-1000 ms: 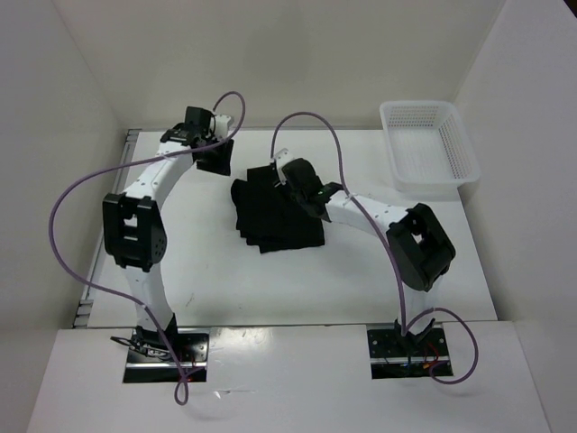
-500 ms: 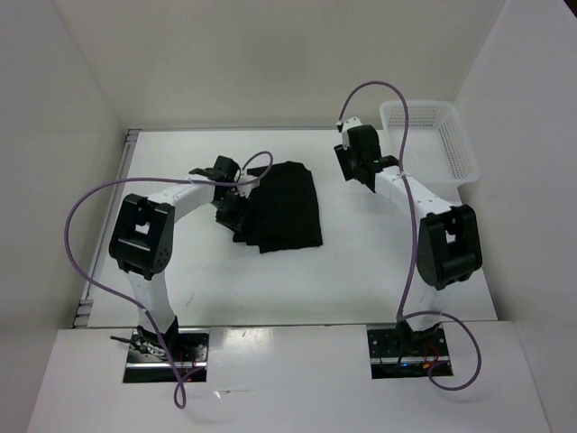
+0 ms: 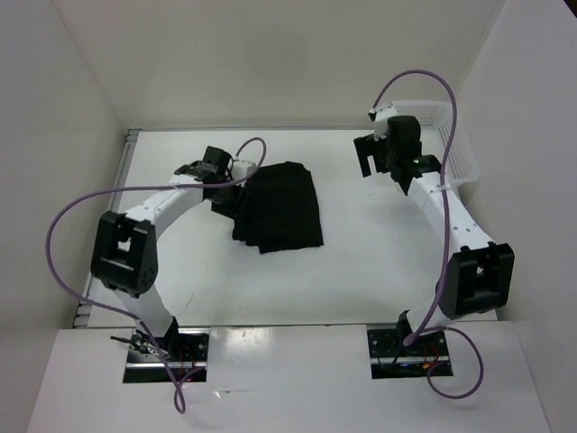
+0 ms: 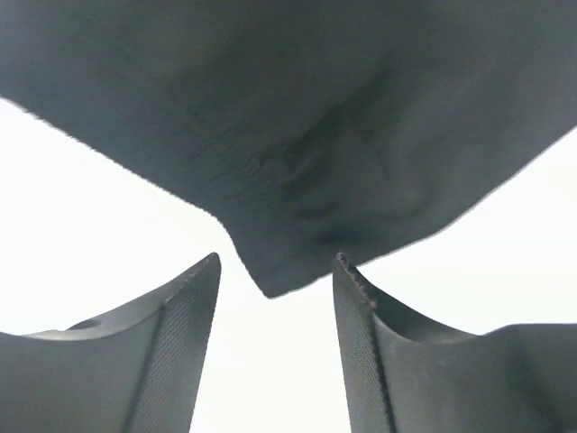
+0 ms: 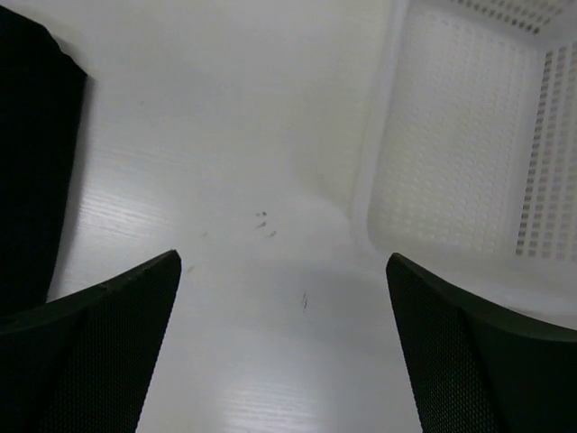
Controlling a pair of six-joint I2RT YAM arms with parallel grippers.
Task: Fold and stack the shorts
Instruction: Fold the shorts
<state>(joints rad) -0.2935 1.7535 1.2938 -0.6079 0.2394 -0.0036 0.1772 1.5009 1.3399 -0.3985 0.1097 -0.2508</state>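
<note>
The black shorts lie folded in a compact pile on the white table, left of centre. My left gripper is at the pile's left edge. In the left wrist view the shorts fill the top, and one fabric corner dips toward my left gripper, whose fingers stand apart with nothing pinched. My right gripper hovers over bare table, well to the right of the shorts and beside the basket. In the right wrist view my right gripper is wide open and empty, with the shorts at the far left.
A white mesh basket stands at the back right, partly covered by my right arm; its rim lies just ahead of the right fingers. White walls enclose the table on three sides. Purple cables loop above both arms.
My right gripper left the shorts, swung right toward the basket and opened wide. My left arm came in to the pile's left edge. The pile now lies flatter.
</note>
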